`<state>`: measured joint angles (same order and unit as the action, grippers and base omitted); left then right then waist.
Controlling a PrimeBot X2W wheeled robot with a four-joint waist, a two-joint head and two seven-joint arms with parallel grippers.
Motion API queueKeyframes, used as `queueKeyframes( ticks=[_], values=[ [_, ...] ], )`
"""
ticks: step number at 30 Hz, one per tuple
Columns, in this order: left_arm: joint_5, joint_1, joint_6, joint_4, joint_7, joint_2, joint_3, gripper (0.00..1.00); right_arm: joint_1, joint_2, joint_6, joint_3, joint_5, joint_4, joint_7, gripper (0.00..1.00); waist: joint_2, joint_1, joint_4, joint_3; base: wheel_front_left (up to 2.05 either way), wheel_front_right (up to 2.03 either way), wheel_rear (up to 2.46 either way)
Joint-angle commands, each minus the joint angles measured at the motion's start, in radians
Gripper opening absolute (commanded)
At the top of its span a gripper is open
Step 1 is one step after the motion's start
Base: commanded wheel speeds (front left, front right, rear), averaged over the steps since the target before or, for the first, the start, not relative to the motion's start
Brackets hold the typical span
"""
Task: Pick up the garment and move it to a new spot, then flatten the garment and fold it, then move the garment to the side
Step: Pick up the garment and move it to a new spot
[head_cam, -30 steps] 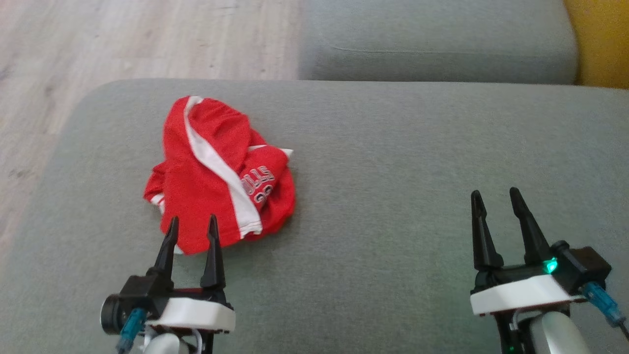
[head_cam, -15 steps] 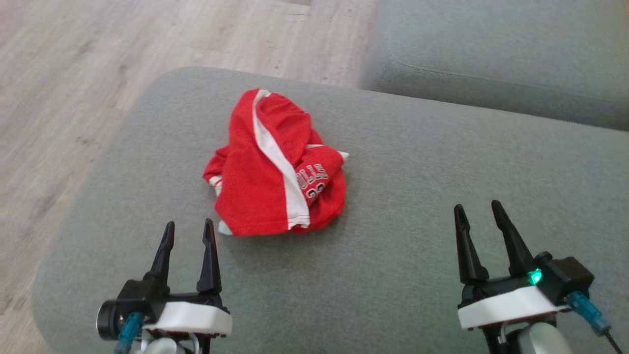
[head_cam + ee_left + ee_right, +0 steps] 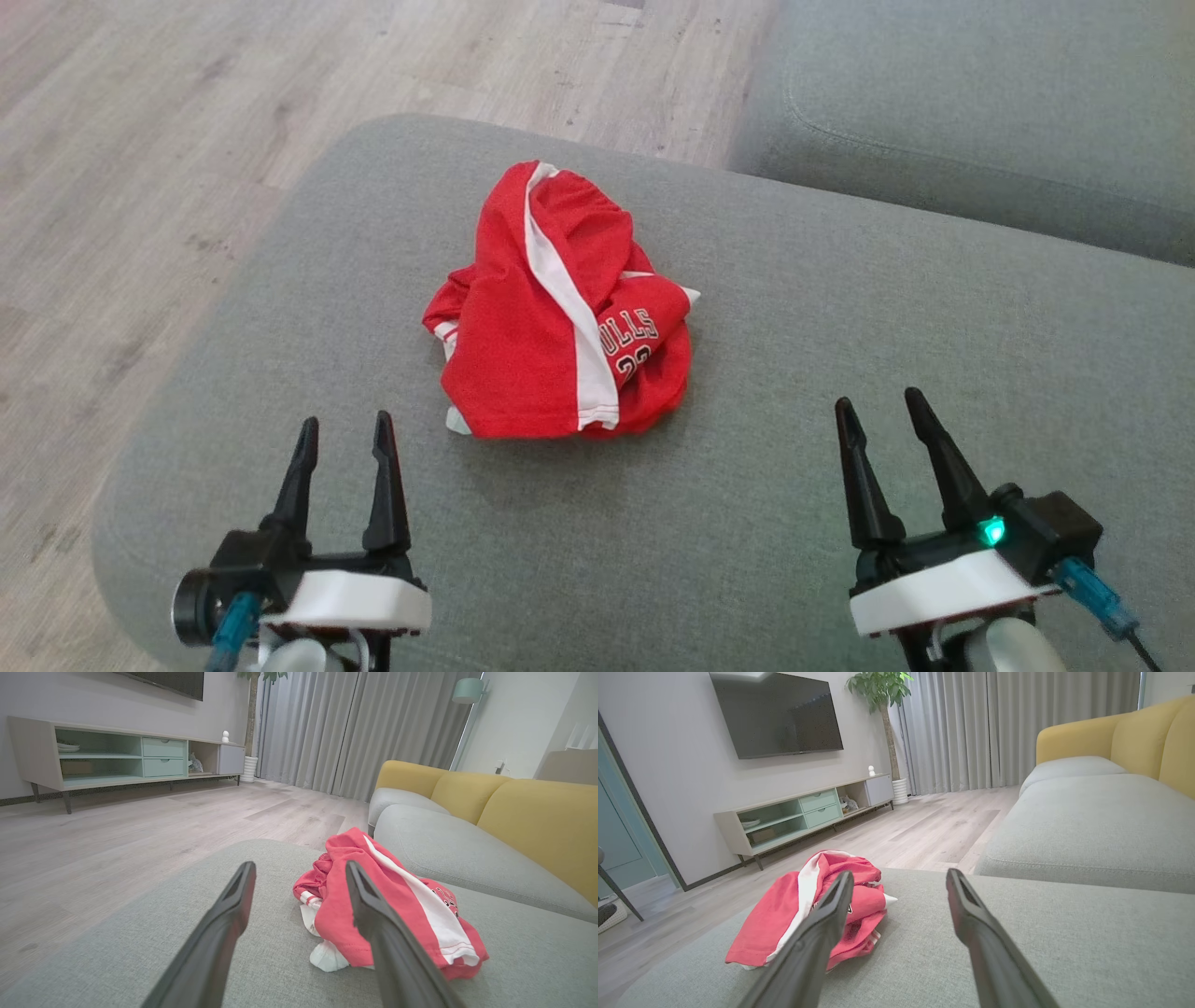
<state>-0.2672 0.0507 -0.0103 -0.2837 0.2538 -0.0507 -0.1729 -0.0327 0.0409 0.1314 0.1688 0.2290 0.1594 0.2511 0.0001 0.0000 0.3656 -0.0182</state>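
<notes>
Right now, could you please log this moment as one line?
stage: pre-grasp | garment: crumpled on cushion | left gripper: open, empty | right gripper: open, empty

Grey sofa point(image 3: 934, 280), pale wood floor point(image 3: 187, 140), grey curtains point(image 3: 355, 732).

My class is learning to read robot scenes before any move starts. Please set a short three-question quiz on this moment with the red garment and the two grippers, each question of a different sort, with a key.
1. True or false: the left gripper is holding the red garment.
2. Multiple choice: the red garment lies crumpled on A) the wooden floor, B) the grey cushion, C) the TV cabinet.
3. Fill in the gap: the fingers of the right gripper stand ____, with nothing between them.

Key
1. False: it hovers short of the cloth, empty.
2. B.
3. Open.
</notes>
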Motion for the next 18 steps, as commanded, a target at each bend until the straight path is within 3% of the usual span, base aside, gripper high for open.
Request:
queueKeyframes(
  ticks=[1, 5, 9, 13, 18],
  values=[
    [0.009, 0.027, -0.004, 0.037, 0.008, 0.000, 0.038, 1.00, 0.027, 0.009, -0.001, 0.027, 0.004, -0.031, 0.011, 1.00, -0.0001, 0.0000, -0.007, 0.007, 0.00, 0.00, 0.00],
    [0.021, 0.066, 0.010, 0.034, 0.008, -0.013, 0.042, 1.00, 0.047, 0.009, -0.001, 0.029, -0.009, -0.036, 0.011, 1.00, -0.0001, 0.0000, -0.030, 0.056, 0.00, 0.00, 0.00],
    [0.031, 0.170, 0.051, 0.011, -0.016, -0.051, 0.027, 1.00, 0.082, 0.009, -0.001, 0.025, -0.023, -0.046, 0.011, 1.00, -0.0001, 0.0000, -0.061, 0.126, 0.00, 0.00, 0.00],
    [0.032, 0.338, 0.113, -0.036, -0.143, -0.134, -0.011, 1.00, 0.124, 0.009, -0.001, 0.009, -0.030, -0.048, 0.011, 1.00, -0.0001, 0.0000, -0.099, 0.199, 0.00, 0.00, 0.00],
    [-0.020, 0.553, 0.138, -0.129, -0.342, -0.227, -0.080, 1.00, 0.175, 0.009, -0.001, -0.004, -0.030, -0.051, 0.011, 1.00, -0.0001, 0.0000, -0.148, 0.271, 0.00, 0.00, 0.00]
  ],
)
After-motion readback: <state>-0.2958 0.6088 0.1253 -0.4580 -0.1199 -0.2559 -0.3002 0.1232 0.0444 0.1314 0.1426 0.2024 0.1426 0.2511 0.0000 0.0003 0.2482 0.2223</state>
